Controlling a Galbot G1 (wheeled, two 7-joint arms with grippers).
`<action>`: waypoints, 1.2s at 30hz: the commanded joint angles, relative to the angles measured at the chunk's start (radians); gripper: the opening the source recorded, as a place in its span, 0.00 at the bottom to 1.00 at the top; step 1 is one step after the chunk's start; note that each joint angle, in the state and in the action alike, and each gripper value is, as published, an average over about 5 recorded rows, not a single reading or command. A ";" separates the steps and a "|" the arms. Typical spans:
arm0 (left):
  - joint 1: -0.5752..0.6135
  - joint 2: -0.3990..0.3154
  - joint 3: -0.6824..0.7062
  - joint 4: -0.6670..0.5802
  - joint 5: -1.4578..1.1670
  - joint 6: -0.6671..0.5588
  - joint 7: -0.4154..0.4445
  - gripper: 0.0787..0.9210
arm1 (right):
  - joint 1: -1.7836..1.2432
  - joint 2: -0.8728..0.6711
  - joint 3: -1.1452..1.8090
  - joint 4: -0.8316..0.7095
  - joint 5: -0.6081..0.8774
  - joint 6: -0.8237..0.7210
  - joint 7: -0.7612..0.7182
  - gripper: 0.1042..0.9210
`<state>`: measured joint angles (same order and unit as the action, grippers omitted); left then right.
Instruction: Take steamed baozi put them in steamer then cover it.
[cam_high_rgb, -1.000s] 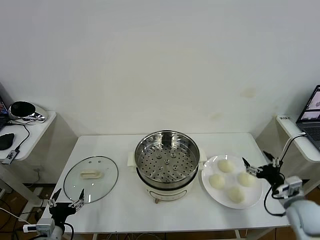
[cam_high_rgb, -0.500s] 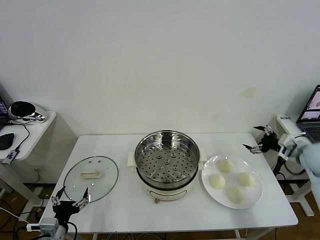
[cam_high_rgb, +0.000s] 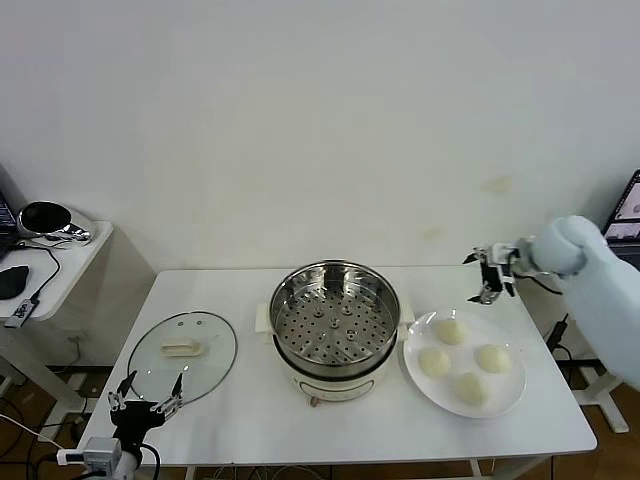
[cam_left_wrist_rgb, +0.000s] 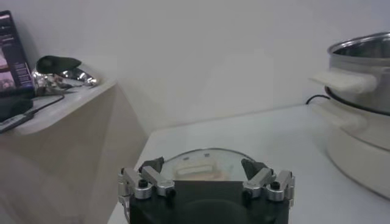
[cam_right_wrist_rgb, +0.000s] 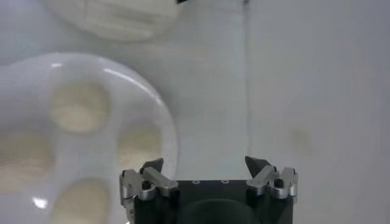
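White tabletop, round steel steamer (cam_high_rgb: 334, 325), smooth baozi (cam_high_rgb: 451, 330), right gripper (cam_high_rgb: 489, 275) jaws open above plate (cam_high_rgb: 512, 388)

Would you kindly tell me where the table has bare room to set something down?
Bare strips: the front edge before the round steel steamer, and behind the clear glass lid. Crowded: the white plate of four cream buns touching the steamer.

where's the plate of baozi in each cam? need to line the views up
Head view: the plate sits right of the steamer, holding four baozi, with the right gripper open above its far edge.
Left wrist view: plate not in it; only the steamer's side and the cover show.
Right wrist view: plate fills the near side, baozi on it.
Shared landmark: the steamer's cream handle, also seen at.
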<state>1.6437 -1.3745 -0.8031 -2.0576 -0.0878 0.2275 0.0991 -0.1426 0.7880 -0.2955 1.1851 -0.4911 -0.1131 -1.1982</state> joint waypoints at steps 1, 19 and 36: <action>0.007 -0.004 0.007 -0.006 0.001 0.000 -0.001 0.88 | 0.055 0.069 -0.131 -0.160 -0.092 0.018 -0.049 0.88; 0.009 -0.002 0.047 0.003 0.026 -0.003 -0.003 0.88 | -0.100 0.133 0.004 -0.210 -0.034 -0.021 0.046 0.88; 0.004 -0.001 0.056 0.017 0.029 -0.003 -0.003 0.88 | -0.105 0.180 0.020 -0.262 -0.042 -0.026 0.094 0.88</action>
<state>1.6481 -1.3784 -0.7490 -2.0443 -0.0597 0.2251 0.0963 -0.2432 0.9504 -0.2763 0.9406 -0.5360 -0.1372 -1.1213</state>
